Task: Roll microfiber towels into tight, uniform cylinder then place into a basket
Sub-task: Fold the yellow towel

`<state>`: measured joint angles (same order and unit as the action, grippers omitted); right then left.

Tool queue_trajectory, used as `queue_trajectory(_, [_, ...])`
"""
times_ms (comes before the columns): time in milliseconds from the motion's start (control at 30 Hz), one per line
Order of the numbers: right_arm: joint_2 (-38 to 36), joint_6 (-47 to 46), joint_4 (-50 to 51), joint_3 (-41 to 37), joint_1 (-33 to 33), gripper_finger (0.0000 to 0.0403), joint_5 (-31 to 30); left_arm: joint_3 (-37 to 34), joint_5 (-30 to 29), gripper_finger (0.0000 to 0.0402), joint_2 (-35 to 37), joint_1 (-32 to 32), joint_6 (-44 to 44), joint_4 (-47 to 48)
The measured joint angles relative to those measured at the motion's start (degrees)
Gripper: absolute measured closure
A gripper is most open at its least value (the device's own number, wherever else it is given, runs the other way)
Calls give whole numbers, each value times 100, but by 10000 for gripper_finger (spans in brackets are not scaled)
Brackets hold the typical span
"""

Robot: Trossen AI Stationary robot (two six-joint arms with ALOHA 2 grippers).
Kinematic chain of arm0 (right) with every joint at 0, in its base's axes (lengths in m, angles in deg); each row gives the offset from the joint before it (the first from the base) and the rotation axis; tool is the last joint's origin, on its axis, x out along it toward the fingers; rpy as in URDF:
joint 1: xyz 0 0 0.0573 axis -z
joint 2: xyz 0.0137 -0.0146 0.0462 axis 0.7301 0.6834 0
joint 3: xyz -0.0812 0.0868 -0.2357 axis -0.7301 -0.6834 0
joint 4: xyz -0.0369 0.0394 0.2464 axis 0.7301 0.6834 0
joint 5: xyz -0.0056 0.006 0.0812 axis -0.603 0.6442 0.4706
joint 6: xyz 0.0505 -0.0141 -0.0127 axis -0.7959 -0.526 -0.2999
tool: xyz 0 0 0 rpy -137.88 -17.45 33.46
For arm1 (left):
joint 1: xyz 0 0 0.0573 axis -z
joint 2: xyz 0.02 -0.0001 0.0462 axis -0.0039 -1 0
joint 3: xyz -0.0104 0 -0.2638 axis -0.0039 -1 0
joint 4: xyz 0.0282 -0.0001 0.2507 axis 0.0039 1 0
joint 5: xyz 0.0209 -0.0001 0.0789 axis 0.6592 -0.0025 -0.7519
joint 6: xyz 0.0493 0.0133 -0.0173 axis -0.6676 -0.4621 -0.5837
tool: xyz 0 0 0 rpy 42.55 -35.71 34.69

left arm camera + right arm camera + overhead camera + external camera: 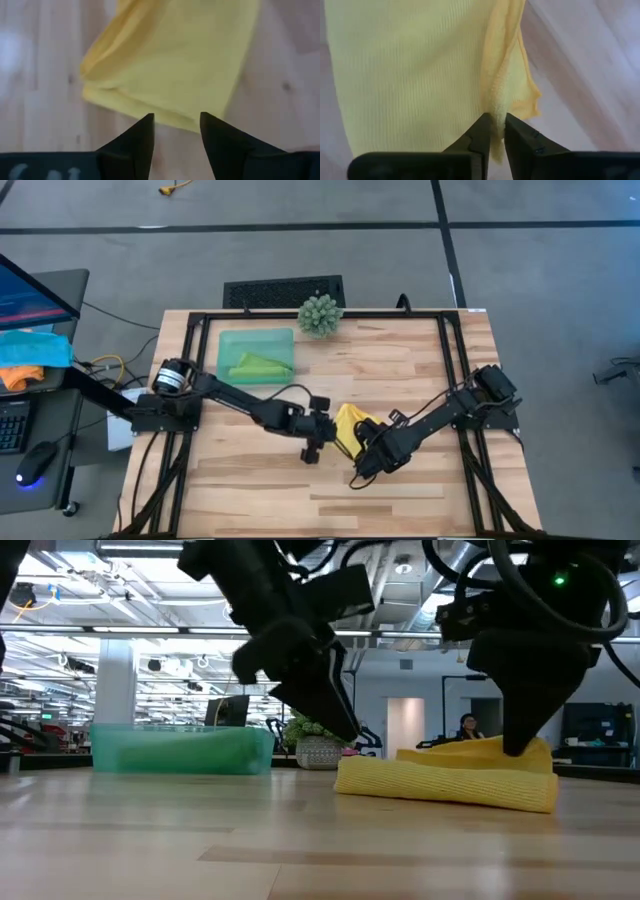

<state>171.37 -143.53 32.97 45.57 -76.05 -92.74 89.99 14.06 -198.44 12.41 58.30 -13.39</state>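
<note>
Rolling of the yellow towel (349,426) is in hand: it lies loosely folded mid-table, the left gripper (176,131) is parted with nothing held just at its left edge, and the right gripper (497,131) is pinched on a raised fold of it at the right. The green towel (258,366) is already bundled in the basket (230,340) at the far left, so a tighter roll, a firm two-sided grasp and a carry there are judged to be called for next. The pale wooden table (420,490) also carries a spiky potted plant (320,315) at its far edge, a desk with a keyboard (12,425) and mouse (36,460) is seen beside it, and a seated person (467,728) is seen in the room behind.
</note>
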Motion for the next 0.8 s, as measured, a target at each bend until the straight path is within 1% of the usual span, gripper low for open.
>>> queue_trajectory(167, [0, 249, 8, 114, 5, 343, -388, 2, 12, 250, 1, 288, 9, -8])
queue_trajectory(267, [0, 367, 10, 145, 45, 347, -569, 4, 13, 250, 0, 388, 30, -38])
queue_trajectory(433, [0, 462, 30, 145, 103, 348, -606, 4, 11, 250, 4, 393, 175, -111])
queue_trajectory(633, [0, 462, 31, 145, 183, 349, -1064, 4, 81, 250, 4, 356, 288, -112])
queue_trajectory(700, [0, 462, 27, 145, 160, 355, -1107, 7, 100, 250, 4, 366, 408, -37])
queue_trajectory(800, [-1, 425, 4, 147, 37, 375, -1377, 7, 121, 250, 4, 394, 510, 153])
